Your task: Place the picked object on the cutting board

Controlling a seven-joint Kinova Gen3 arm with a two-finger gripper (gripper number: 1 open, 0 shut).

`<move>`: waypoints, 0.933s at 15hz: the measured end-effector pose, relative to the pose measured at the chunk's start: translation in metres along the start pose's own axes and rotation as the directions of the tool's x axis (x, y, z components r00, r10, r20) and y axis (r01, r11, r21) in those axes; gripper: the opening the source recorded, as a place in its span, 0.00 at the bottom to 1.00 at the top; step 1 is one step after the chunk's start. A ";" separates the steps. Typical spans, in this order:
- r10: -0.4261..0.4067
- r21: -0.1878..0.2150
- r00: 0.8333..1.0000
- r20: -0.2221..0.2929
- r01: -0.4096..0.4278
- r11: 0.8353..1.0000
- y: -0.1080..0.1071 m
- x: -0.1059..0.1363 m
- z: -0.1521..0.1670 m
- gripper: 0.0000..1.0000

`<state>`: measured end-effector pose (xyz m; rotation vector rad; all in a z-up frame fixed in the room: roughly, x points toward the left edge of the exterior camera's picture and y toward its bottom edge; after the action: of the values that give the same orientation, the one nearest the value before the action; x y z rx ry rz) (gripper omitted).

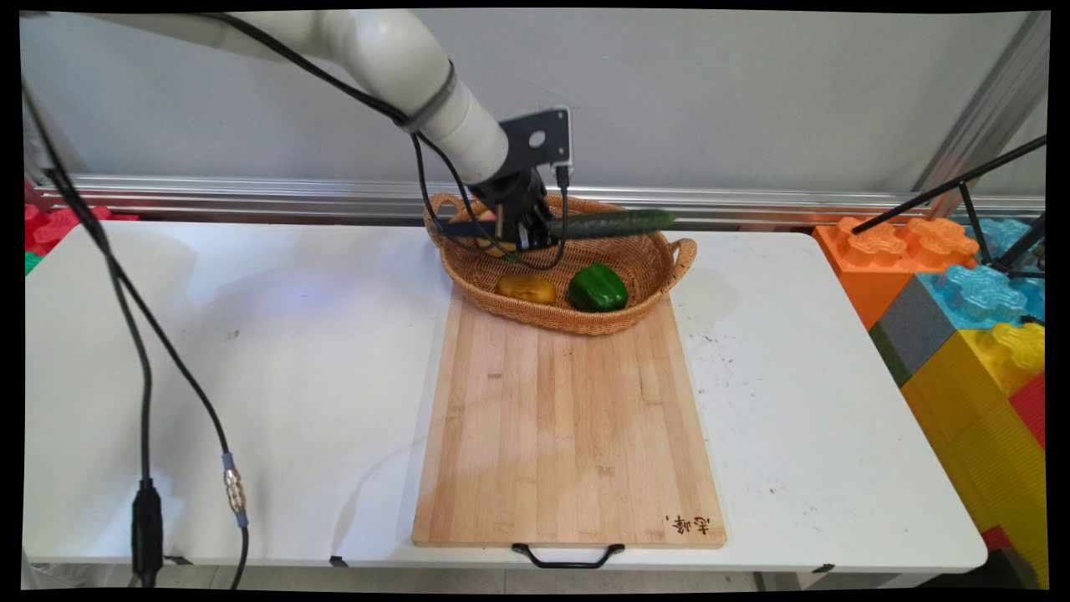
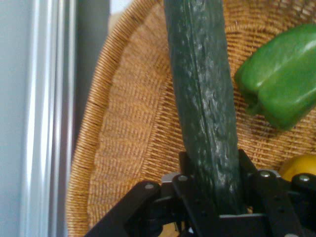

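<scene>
My black gripper is shut on a long dark green cucumber, holding it level above the woven wicker basket at the table's far side. In the hand view the cucumber runs up from between the fingers over the basket's weave. Inside the basket lie a green bell pepper and a yellow-orange vegetable. The same pepper and a bit of the yellow item show at the right of the hand view.
A large wooden cutting board with a black handle lies in front of the basket, which rests partly on its far end. Big colourful toy blocks stand at the right. Black cables hang at the left. An aluminium rail lines the back.
</scene>
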<state>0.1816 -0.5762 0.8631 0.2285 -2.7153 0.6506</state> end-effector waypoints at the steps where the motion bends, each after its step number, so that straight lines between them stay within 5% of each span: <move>1: 0.004 0.013 1.000 -0.011 -0.004 1.000 0.002 0.006 -0.013 0.00; 6: 0.041 0.003 0.997 -0.070 -0.040 0.999 0.033 0.031 -0.068 0.00; 14: 0.065 -0.204 0.995 -0.077 -0.079 0.976 0.143 0.038 -0.105 0.00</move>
<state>0.1434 -0.4041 0.9062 0.0545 -2.7079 0.3825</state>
